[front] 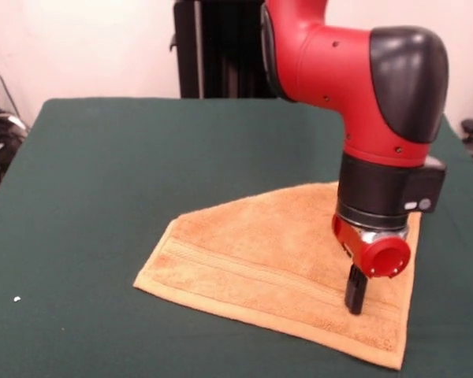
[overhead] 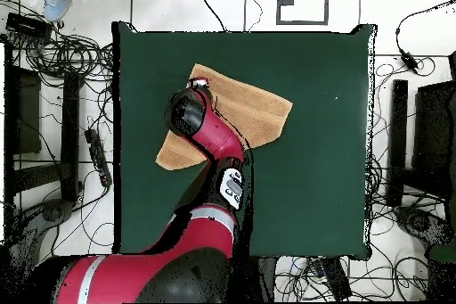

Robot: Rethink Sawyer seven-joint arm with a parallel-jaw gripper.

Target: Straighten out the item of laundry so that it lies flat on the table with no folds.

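Orange-tan terry towel [front: 276, 260] spread beneath the claw [front: 355, 299] | claw tips closed together — touching the towel's ribbed band | green table [front: 102, 173] all around

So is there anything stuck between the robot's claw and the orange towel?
No, nothing visible is in the way. The gripper comes straight down onto the towel near its corner, and its tip looks like it touches the cloth. Only the towel lies on the green table around it.
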